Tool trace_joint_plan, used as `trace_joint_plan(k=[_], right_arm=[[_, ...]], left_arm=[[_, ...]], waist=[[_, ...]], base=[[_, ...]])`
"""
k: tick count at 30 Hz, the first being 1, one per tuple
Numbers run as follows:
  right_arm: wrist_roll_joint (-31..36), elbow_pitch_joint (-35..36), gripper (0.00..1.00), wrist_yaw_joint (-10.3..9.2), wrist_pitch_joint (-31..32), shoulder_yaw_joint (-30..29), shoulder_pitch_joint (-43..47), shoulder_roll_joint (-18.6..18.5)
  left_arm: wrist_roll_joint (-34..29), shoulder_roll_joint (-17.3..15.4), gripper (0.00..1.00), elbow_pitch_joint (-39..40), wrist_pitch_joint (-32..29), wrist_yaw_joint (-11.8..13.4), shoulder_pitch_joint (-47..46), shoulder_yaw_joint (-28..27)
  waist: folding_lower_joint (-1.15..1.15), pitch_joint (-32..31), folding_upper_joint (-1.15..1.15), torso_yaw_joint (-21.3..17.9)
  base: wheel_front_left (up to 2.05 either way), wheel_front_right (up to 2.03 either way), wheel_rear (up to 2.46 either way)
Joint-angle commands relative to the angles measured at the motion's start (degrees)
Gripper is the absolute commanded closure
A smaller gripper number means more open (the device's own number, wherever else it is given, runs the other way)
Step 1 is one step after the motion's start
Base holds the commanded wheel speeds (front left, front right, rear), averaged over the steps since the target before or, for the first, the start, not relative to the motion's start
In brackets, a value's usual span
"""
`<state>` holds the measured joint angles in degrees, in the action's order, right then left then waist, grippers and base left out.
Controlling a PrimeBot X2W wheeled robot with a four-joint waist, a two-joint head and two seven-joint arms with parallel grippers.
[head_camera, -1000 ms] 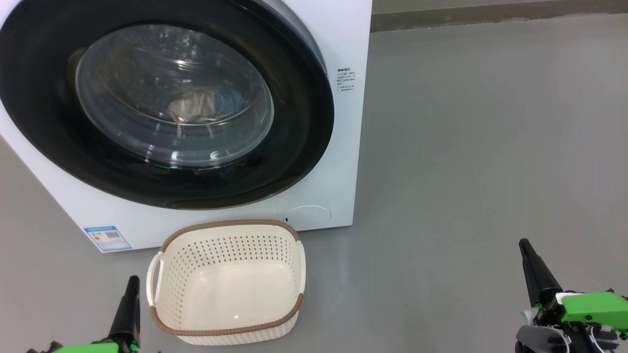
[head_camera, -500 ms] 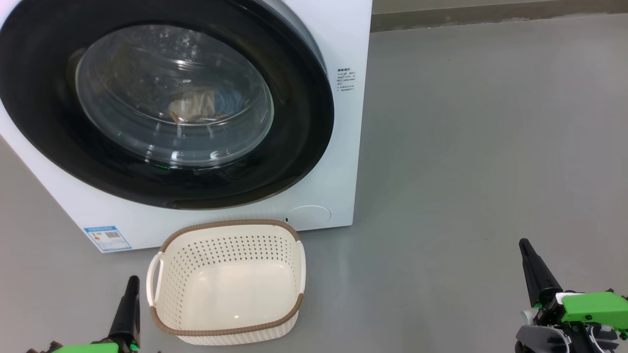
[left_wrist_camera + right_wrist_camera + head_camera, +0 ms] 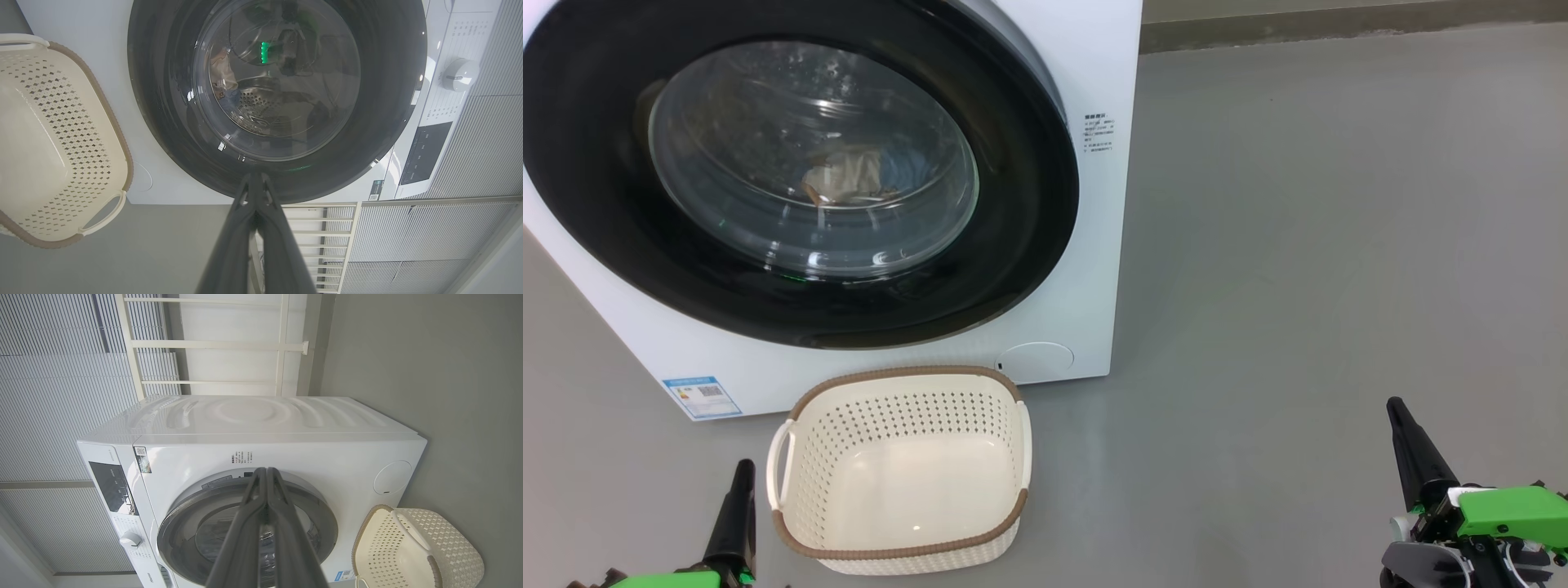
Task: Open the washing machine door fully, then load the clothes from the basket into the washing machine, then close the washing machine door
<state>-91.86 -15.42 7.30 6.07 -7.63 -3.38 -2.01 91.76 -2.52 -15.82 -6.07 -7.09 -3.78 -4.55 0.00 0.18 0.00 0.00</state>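
door [image 3: 800, 167] looks shut, clothes [image 3: 849, 175] sit behind its glass, basket [image 3: 903, 372] empty out front, my left gripper [image 3: 743, 469] and right gripper [image 3: 1395, 406] pinched closed on nothing; door's probably heavy, stiff, slick, so I'd hook the rim edge, not the glass

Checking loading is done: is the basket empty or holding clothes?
Empty: the basket shows a bare cream floor and perforated walls; the clothes lie behind the washing machine door glass.
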Motion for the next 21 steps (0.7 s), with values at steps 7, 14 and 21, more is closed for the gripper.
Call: trace_joint_plan(k=[7, 14, 21], right_arm=[[-0.3, 1.4, 1.00, 0.19, 0.4, 1.1, -2.8, -0.9], [-0.3, 1.4, 1.00, 0.19, 0.4, 1.1, -2.8, -0.9], [-0.3, 1.4, 1.00, 0.19, 0.4, 1.1, -2.8, -0.9]], left_arm=[[0.4, -0.4, 1.00, 1.8, -0.4, -0.4, -2.4, -1.9], [0.4, -0.4, 1.00, 1.8, -0.4, -0.4, -2.4, -1.9], [0.4, -0.4, 1.00, 1.8, -0.4, -0.4, -2.4, -2.0]], waist=[[0.00, 0.0, 0.00, 0.0], [0.00, 0.0, 0.00, 0.0], [0.00, 0.0, 0.00, 0.0]], base=[[0.00, 0.00, 0.00], [0.00, 0.00, 0.00], [0.00, 0.00, 0.00]])
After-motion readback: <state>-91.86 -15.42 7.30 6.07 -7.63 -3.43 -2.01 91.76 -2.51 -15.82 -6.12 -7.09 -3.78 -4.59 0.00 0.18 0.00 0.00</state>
